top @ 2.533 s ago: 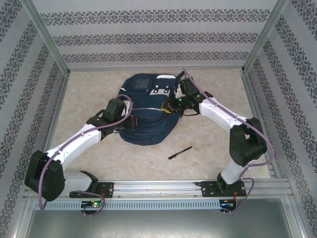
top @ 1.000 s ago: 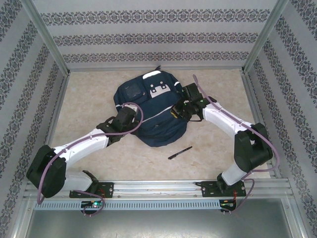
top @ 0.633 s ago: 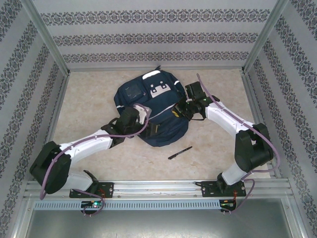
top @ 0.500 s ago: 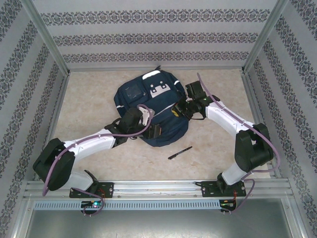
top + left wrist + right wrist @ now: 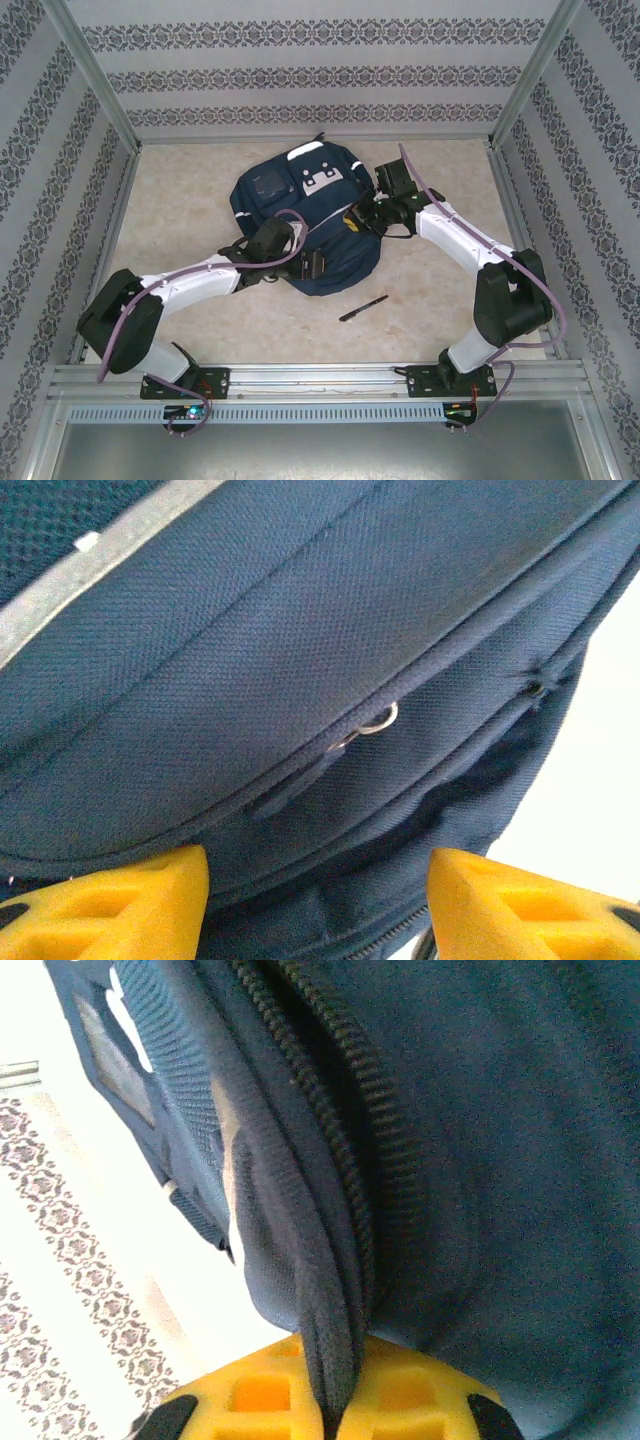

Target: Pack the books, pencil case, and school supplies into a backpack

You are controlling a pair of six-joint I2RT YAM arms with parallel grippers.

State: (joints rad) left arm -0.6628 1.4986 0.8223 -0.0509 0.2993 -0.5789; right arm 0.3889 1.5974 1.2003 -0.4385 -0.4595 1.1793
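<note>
Patterned wallpaper rings a pale speckled worktop (image 5: 180, 200), and the backpack (image 5: 305, 225) lies slumped on it between the two arms. The right pincer (image 5: 357, 222) is pressed together on a fold of the bag's cloth. In the right wrist view its yellow pads (image 5: 260, 1395) clamp that fold just beside the zipper teeth (image 5: 335, 1110).

The left pincer (image 5: 314, 265) stands spread and holds nothing. In the left wrist view its pads (image 5: 110, 900) sit well apart, with the bag's side panel just ahead of them and a small zipper ring (image 5: 378, 720) further ahead, between the tips. A black pen (image 5: 363, 308) lies on the worktop, apart from both pincers, closer to the arm bases than either.

The backpack looks soft and floppy: woven cloth, not slippery, bulky rather than heavy. A pinch on a flat panel would likely only tent the fabric, so a seam, the zipper edge or the pull tab seems the better hold. The pen looks stiff, slim and light, and probably rolls; gripping across its barrel near mid-length seems best.
</note>
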